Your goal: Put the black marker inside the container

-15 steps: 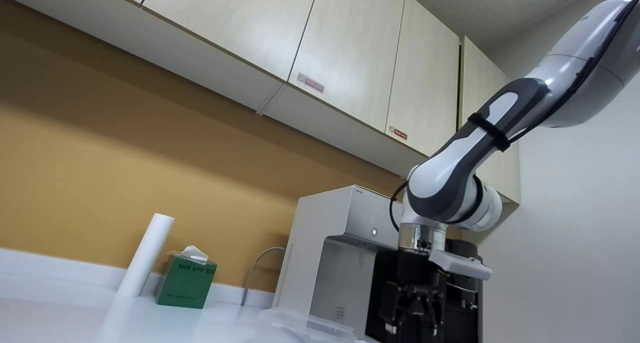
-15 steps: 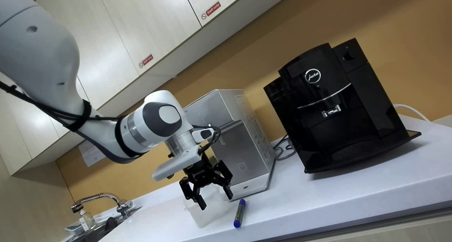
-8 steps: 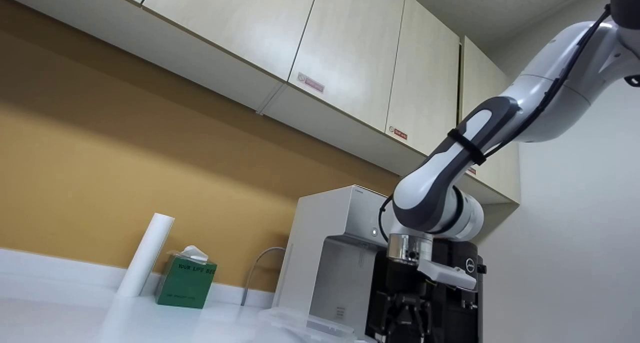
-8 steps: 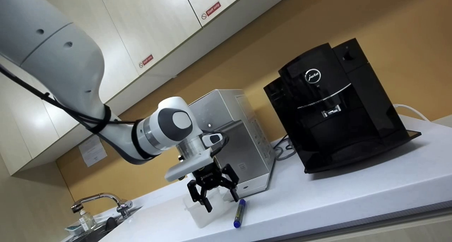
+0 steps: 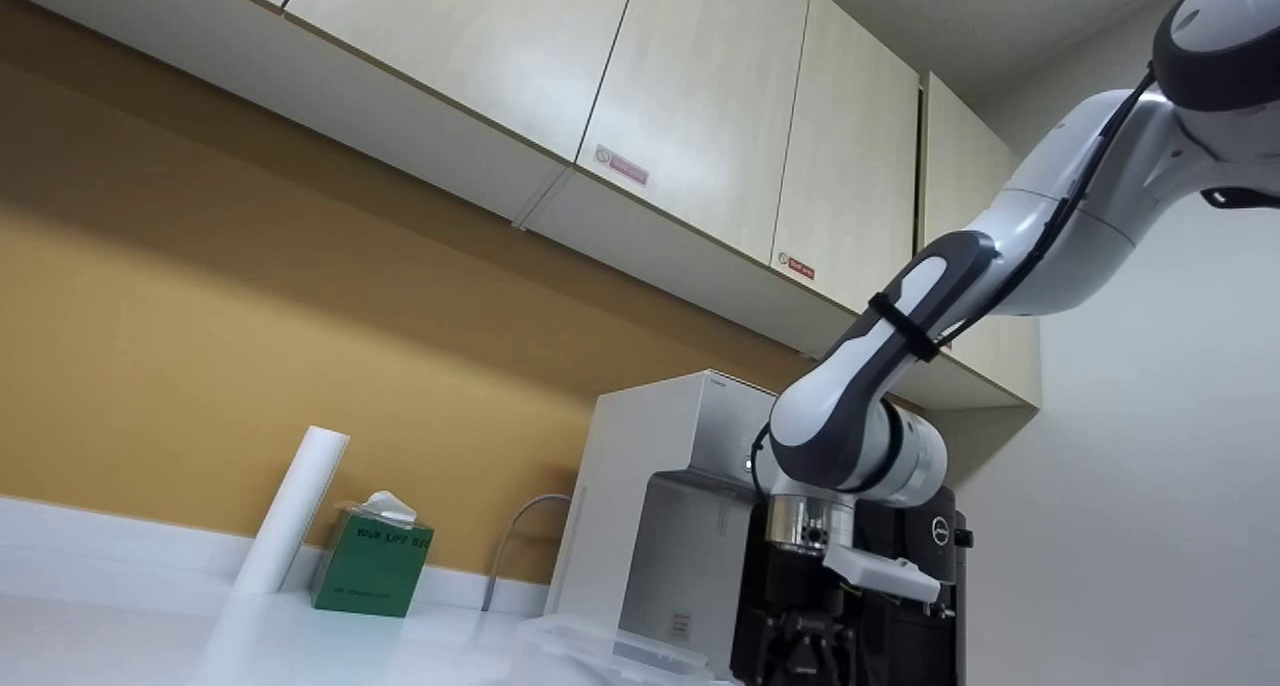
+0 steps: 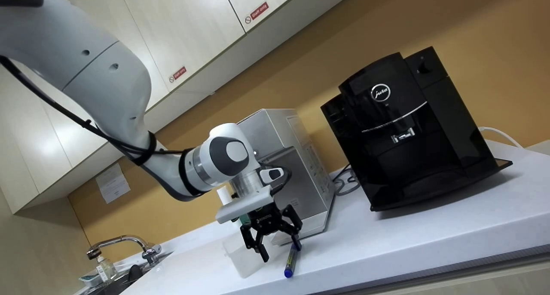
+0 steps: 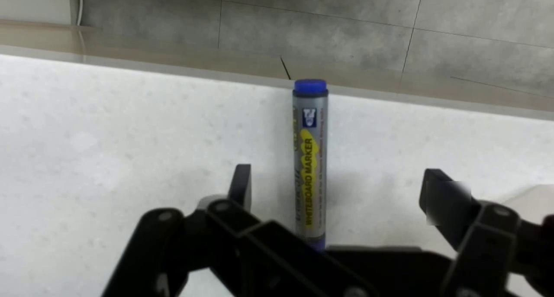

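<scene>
A marker with a grey body, yellow label and blue ends [image 6: 291, 264] lies on the counter near its front edge; no black marker shows. It stands upright in the wrist view [image 7: 310, 158], its near end hidden by the gripper. My gripper [image 6: 281, 253] is open and empty, above the counter. In the wrist view the fingers [image 7: 339, 191] are spread on both sides of the marker, the left one closer to it. One finger overlaps the marker's far end in an exterior view. A clear plastic container [image 6: 244, 258] stands beside the marker, partly behind the gripper; it also shows in an exterior view [image 5: 610, 651].
A grey dispenser [image 6: 281, 179] stands behind the gripper. A black coffee machine [image 6: 399, 136] is on the white counter [image 6: 412, 243]. A green tissue box [image 5: 372, 566] and a white roll [image 5: 293, 511] stand by the wall. A sink faucet [image 6: 120, 240] is at the far end.
The arm has moved steadily toward the marker and slightly down: rightward in an exterior view, left and down in an exterior view. The fingers stay open. The marker and container have not moved.
</scene>
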Controlling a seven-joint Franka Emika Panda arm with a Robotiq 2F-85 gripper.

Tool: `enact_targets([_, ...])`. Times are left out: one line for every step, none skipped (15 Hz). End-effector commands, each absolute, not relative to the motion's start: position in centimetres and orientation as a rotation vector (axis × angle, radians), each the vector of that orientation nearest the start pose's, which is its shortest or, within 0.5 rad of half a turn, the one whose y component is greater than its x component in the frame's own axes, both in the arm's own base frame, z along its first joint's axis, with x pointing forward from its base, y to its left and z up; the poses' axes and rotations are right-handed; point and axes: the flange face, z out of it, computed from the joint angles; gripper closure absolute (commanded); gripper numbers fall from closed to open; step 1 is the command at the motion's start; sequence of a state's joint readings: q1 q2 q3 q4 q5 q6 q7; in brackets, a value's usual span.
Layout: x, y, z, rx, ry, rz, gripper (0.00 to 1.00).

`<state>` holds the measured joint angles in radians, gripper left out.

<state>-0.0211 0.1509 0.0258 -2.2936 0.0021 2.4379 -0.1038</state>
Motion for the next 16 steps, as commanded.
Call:
enact_targets([54.1,-0.5,27.9,-3.111,-0.153,0.044,0.00])
enact_targets([54.2,-0.6,27.7,-3.108,-0.150,0.049,0.00])
enact_targets([54.4,-0.8,27.5,-3.104,-0.151,0.055,0.25])
enact_targets([54.5,-0.9,27.3,-3.102,-0.154,0.061,0.26])
enact_targets([54.6,-1.0,27.2,-3.101,-0.156,0.066,0.32])
enact_targets([54.7,-1.1,27.1,-3.099,-0.160,0.070,0.41])
enact_targets([54.8,-1.2,27.1,-3.098,-0.159,0.072,0.47])
enact_targets([54.8,-1.3,27.1,-3.098,-0.160,0.073,0.55])
enact_targets([54.8,-1.3,27.2,-3.098,-0.162,0.069,0.62])
enact_targets([54.8,-1.4,27.3,-3.097,-0.160,0.065,0.68])
enact_targets([54.8,-1.5,27.5,-3.097,-0.160,0.060,0.75])
enact_targets([54.7,-1.5,27.8,-3.098,-0.161,0.051,0.82])
enact_targets([54.7,-1.6,28.0,-3.099,-0.159,0.046,0.88])
enact_targets([54.5,-1.7,28.4,-3.101,-0.158,0.039,0.96])
enact_targets([54.3,-1.7,28.9,-3.102,-0.157,0.031,0.99])
enact_targets([54.0,-1.7,29.5,-3.105,-0.154,0.019,0.96])
